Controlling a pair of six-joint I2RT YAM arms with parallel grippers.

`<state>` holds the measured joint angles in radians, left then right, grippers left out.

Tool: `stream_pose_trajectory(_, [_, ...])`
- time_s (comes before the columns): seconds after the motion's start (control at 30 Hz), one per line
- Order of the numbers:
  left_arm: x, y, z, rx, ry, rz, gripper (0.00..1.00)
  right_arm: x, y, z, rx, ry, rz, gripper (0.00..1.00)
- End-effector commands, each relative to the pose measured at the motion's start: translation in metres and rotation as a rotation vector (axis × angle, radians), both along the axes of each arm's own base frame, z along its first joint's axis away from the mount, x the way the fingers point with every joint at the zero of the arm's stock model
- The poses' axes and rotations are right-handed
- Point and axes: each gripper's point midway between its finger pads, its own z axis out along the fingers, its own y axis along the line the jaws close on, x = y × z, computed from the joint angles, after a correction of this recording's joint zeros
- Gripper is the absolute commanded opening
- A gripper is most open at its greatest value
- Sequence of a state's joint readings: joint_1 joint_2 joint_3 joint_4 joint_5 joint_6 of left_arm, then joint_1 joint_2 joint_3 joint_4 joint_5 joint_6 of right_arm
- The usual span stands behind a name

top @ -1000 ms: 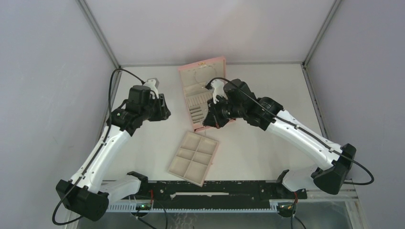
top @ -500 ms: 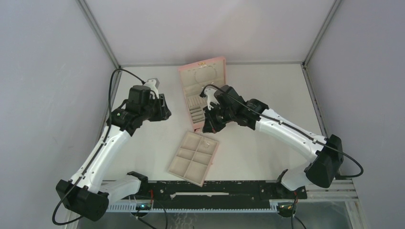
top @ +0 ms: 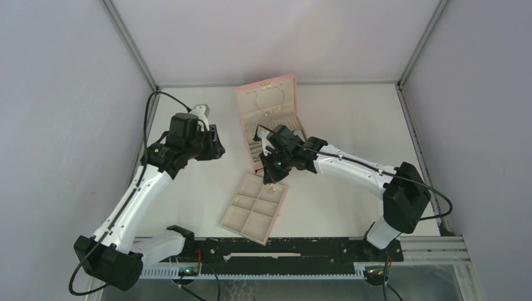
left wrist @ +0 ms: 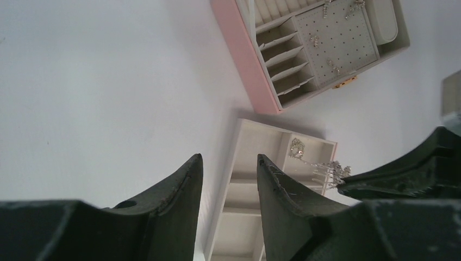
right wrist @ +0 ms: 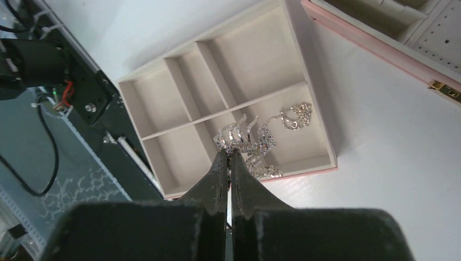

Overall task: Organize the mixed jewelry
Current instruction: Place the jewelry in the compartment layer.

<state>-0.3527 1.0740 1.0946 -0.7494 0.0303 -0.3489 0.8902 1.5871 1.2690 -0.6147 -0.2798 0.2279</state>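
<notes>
Over the tray [right wrist: 250, 54], at the corner compartment nearest the pink box [left wrist: 239, 51], my right tool [right wrist: 228, 152] is pinched tight on a sparkly chain cluster [right wrist: 244, 138]. Its thin chain [right wrist: 296, 115] trails into that compartment. Earrings [left wrist: 332, 66] sit on the open box's dotted pad. My left tool [left wrist: 228, 160] hovers half-open, gripping nothing.

My white-and-black left arm [top: 135, 204] reaches forward, bent at the elbow, and its black two-finger left gripper [left wrist: 228, 160] hovers with jaws partly apart, holding nothing. My right arm [top: 354, 169] folds inward, its right gripper [right wrist: 228, 153] pinched tight on a glittering silver chain cluster [right wrist: 247, 138].
</notes>
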Motion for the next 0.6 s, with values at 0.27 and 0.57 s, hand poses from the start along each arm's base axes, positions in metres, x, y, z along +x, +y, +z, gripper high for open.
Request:
stream_pose_trajectory(0.27, [0.001, 0.003, 0.006, -0.001, -0.032, 0.010, 0.46, 0.013, 0.007, -0.034, -0.052, -0.059, -0.017, 0.07])
stream_pose_trajectory(0.57, [0.001, 0.001, 0.003, -0.011, -0.019, 0.005, 0.46, 0.012, -0.003, -0.044, -0.118, -0.079, -0.049, 0.38])
